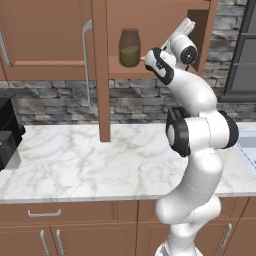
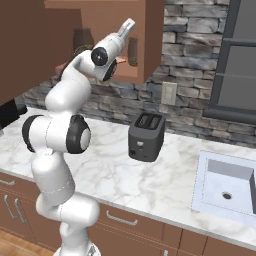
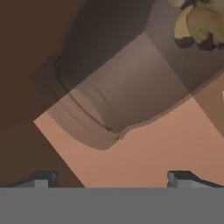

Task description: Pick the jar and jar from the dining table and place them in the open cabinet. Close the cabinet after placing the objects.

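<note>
Close before the hand camera, a clear glass jar point(image 3: 131, 87) with pale brown chunks at its far end is seen, tilted across the picture and resting on the reddish-brown shelf of the cabinet point(image 3: 175, 148). The gripper's point(image 3: 113, 177) two dark fingertips are spread wide to either side of the jar's near end, and nothing is pinched between them.

From the left base view, the taller jar point(image 1: 129, 48) with olive-green filling is seen standing upright on the cabinet point(image 1: 150, 74) shelf, just left of the arm's wrist. The cabinet door point(image 1: 100, 70) is swung open, its long silver bar handle point(image 1: 86, 65) facing left.

Below, a white grey-veined marble counter point(image 2: 150, 185) is spread out. A dark toaster point(image 2: 146, 135) is set on it, and a white sink point(image 2: 227, 187) lies further right.
</note>
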You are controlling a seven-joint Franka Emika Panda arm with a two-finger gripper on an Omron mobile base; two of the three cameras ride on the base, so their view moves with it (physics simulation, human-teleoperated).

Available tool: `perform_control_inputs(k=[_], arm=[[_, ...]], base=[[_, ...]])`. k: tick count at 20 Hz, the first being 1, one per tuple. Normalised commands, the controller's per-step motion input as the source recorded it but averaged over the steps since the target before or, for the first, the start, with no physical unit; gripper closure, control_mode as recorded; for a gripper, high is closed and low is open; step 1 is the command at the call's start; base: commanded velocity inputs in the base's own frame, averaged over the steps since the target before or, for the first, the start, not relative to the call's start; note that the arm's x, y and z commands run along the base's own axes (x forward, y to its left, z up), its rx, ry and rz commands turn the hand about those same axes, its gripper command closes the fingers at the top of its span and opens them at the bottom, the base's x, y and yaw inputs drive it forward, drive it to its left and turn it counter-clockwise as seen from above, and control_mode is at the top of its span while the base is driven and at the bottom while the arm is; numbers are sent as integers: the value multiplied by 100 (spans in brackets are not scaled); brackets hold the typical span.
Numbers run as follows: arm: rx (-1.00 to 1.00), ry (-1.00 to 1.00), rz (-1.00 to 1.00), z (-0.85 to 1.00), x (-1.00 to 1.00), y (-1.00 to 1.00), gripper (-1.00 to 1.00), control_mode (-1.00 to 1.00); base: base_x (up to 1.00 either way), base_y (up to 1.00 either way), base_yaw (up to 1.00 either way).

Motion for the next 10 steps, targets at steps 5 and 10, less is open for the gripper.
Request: perform_control_inputs(k=[5, 10], arm=[[7, -22, 4, 30, -13, -13, -100, -100], [10, -3, 1, 59, -68, -46, -100, -100]], base=[[0, 0, 0], [0, 0, 0]])
